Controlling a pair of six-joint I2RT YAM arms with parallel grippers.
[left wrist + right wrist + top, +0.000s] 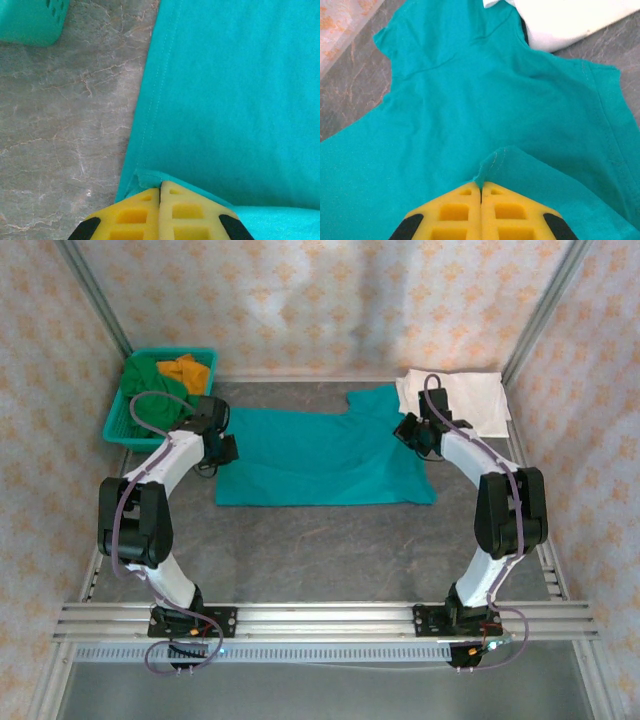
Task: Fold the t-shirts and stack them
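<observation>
Lying on the bench [330, 550], the teal t-shirt [320, 455] is being pinched: the left claw [160, 192] is squeezing its edge tight, the right claw [480, 187] a fold.

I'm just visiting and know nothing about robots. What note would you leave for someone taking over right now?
Left tool: shut, pinching the left edge of the teal t-shirt.
Right tool: shut, pinching a fold of the same shirt's right side.
It lies spread on the table.
White t-shirt, apparently folded, lies far right.
Dark green t-shirt and orange t-shirt sit in the basket, far left.
Done: seemingly the white one.
Left: fold teal, then the basket's two, and stack.
</observation>
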